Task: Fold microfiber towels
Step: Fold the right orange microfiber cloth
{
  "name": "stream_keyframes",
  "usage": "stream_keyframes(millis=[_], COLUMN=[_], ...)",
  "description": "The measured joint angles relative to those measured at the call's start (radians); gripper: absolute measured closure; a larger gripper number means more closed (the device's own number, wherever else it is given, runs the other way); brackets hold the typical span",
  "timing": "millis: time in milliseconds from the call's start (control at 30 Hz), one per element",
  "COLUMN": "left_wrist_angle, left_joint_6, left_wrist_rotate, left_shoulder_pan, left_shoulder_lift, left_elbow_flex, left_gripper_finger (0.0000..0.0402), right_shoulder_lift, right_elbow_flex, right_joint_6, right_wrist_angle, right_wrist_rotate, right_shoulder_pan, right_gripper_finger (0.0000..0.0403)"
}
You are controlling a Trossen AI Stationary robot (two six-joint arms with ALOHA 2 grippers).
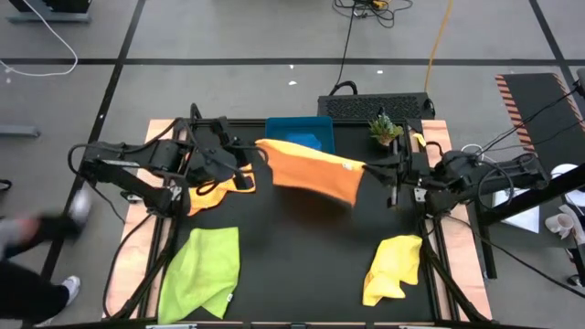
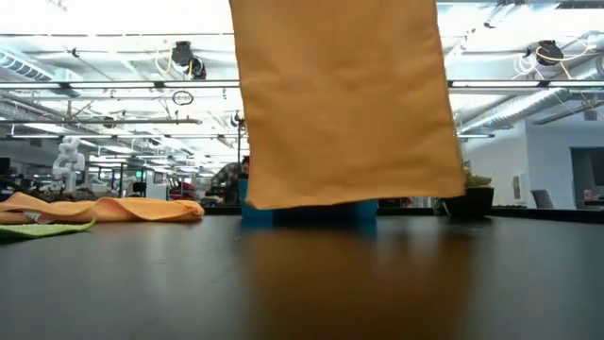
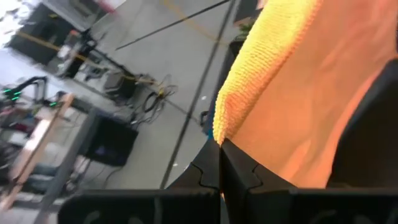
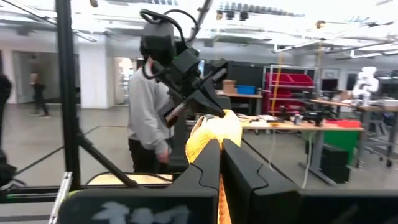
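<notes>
An orange microfiber towel [image 1: 315, 172] is held up between my two grippers above the table's middle. In the low view it [image 2: 344, 94] hangs as a flat sheet, its lower edge clear of the table. My left gripper [image 1: 260, 148] is shut on its left upper corner, and my right gripper [image 1: 367, 170] on its right upper corner. A second orange towel [image 1: 216, 192] lies crumpled on the table under my left arm. A lime green towel [image 1: 201, 270] lies at the near left and a yellow towel [image 1: 393, 267] at the near right. My left gripper pinches the orange towel's upper corner [image 3: 219, 132] between its two shut fingers [image 3: 211, 169], coming level from the table's left. The towel spreads away from the fingers and hangs clear of the table. My right gripper pinches the opposite upper corner [image 4: 214, 134] between its two shut fingers [image 4: 239, 167], coming level from the table's right. A small bunch of cloth stands out past the fingertips, and the rest hangs below, clear of the table.
A rigid blue tray [image 1: 300, 130] stands at the table's far middle, behind the hanging towel [image 2: 307, 215]. A small potted plant [image 1: 384, 126] stands at the far right. A person shows at the picture's left edge [image 1: 27, 233] and another beyond the table [image 4: 146, 112].
</notes>
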Motion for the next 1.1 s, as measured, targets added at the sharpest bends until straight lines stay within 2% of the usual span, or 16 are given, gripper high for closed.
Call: stream_keyframes(millis=[167, 333, 533, 700, 867, 1000, 1100], left_wrist_angle=[-0.011, -0.061, -0.127, -0.108, -0.034, 0.007, -0.038], left_joint_6=[0.014, -0.058, -0.190, -0.299, -0.378, -0.383, -0.403], left_wrist_rotate=[-0.069, -0.007, 0.013, 0.084, 0.118, 0.120, 0.113], left_shoulder_pan=[0.009, -0.021, -0.172, -0.338, -0.479, -0.536, -0.516], left_shoulder_lift=[0.000, 0.000, 0.000, 0.000, 0.000, 0.000, 0.000], left_elbow_flex=[0.000, 0.000, 0.000, 0.000, 0.000, 0.000, 0.000], left_gripper_finger=[0.0401, 0.0401, 0.0401, 0.0401, 0.0401, 0.0401, 0.0401], right_shoulder_lift=[0.000, 0.000, 0.010, 0.052, 0.126, 0.158, 0.159], right_elbow_flex=[0.000, 0.000, 0.000, 0.000, 0.000, 0.000, 0.000], right_joint_6=[0.012, 0.060, 0.189, 0.315, 0.357, 0.336, 0.283], right_wrist_angle=[-0.027, -0.082, -0.085, -0.023, 0.105, 0.150, 0.047], right_wrist_rotate=[-0.001, -0.028, -0.141, -0.191, -0.192, -0.180, -0.061], right_shoulder_pan=[-0.046, -0.055, 0.000, 0.105, 0.242, 0.292, 0.295], right_gripper_finger=[0.0403, 0.0403, 0.0403, 0.0403, 0.0403, 0.0403, 0.0403])
